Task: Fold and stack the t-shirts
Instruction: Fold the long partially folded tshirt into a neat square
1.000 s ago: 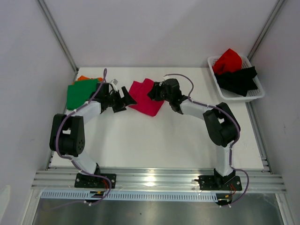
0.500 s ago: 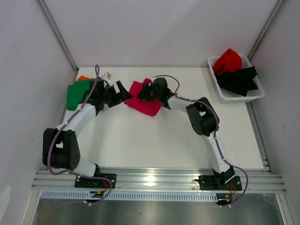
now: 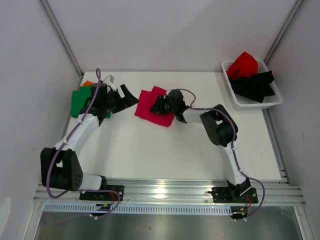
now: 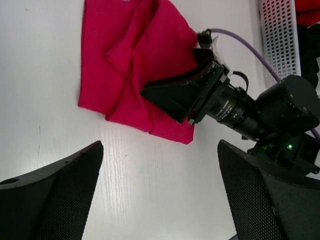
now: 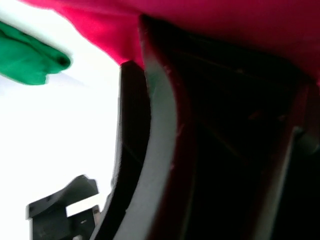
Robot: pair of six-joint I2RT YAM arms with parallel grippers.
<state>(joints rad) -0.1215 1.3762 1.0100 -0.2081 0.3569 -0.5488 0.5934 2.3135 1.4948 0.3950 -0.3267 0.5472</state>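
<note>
Roughly mid-table, toward the far side: magenta-pink soft cloth t-shirt (image 3: 150, 106), folded into a flat, near-square packet. Thick layered folds and creased ridges cross its top. Its edges sit skewed to the edges of the smooth white table (image 3: 150, 150). No clear long axis; neck and sleeve ends cannot be made out.

Right gripper (image 3: 160, 104), black hard plastic with wedge-shaped fingers, lies low across the packet's right-hand edge. Jaws partly closed, with a fold of the pink cloth between them.

Left gripper (image 4: 160, 150) hangs just left of the packet, apart from it. Jaws spread as wide as they go, mesh-textured black pads (image 4: 65, 195) facing each other, nothing held.

Far-left corner: folded green cloth t-shirt (image 3: 80, 102), flat, with an orange cloth t-shirt (image 3: 88, 83) showing at its far edge.

Far-right corner: white plastic lattice basket (image 3: 252, 104), rectangular. It holds a bunched red cloth t-shirt (image 3: 243, 64) and a crumpled black cloth t-shirt (image 3: 255, 86) draped over the rim.
</note>
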